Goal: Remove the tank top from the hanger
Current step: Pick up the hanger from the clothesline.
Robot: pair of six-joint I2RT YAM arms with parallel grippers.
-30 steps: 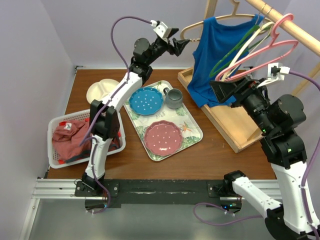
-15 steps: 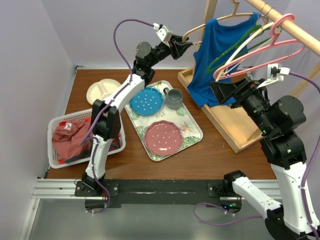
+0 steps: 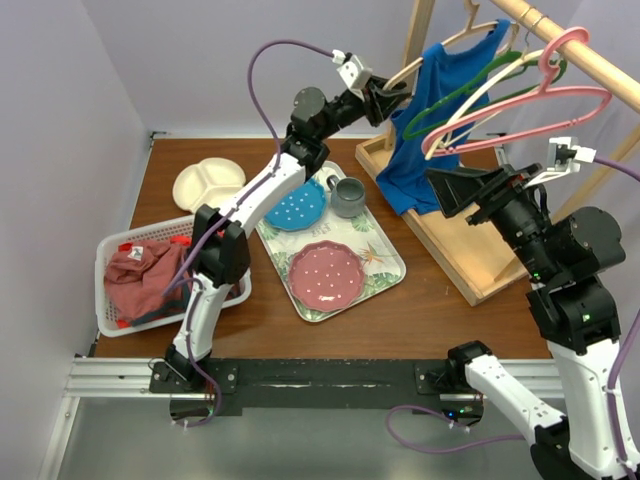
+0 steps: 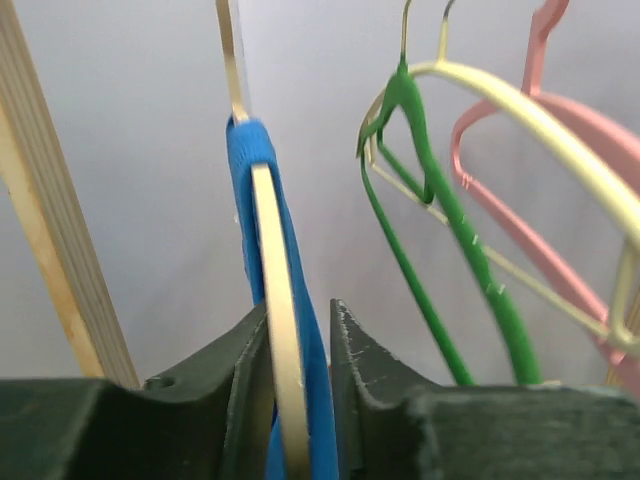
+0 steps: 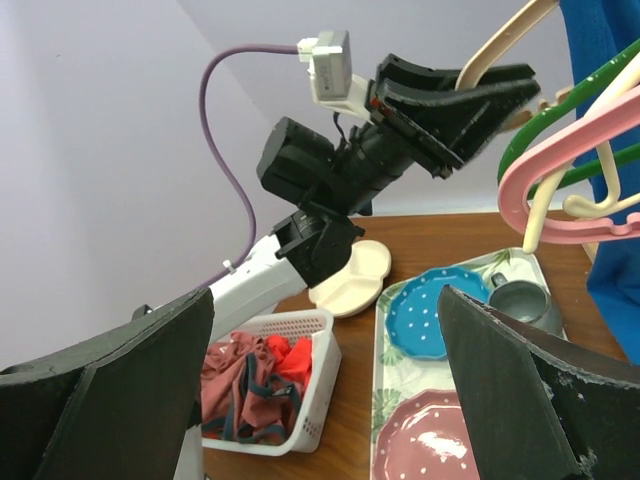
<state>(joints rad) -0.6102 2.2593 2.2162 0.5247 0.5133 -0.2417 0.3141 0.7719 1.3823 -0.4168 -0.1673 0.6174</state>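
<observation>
Though spread wide and empty at right gripper (image 5: 325, 310), closing on wooden hanger's end within left gripper (image 4: 298, 322).

Left on the counter (image 3: 300, 340), a basket (image 3: 140, 233) of clothes (image 3: 140, 278), a divided dish (image 3: 205, 183) behind it; midway, a tray (image 3: 378, 258) bearing two plates (image 3: 327, 272) and a mug (image 3: 347, 197). Right, a rack (image 3: 465, 260) with hangers (image 3: 520, 123) on its rail (image 3: 600, 72), the tank top (image 3: 420, 140) seemingly on the leftmost.
</observation>
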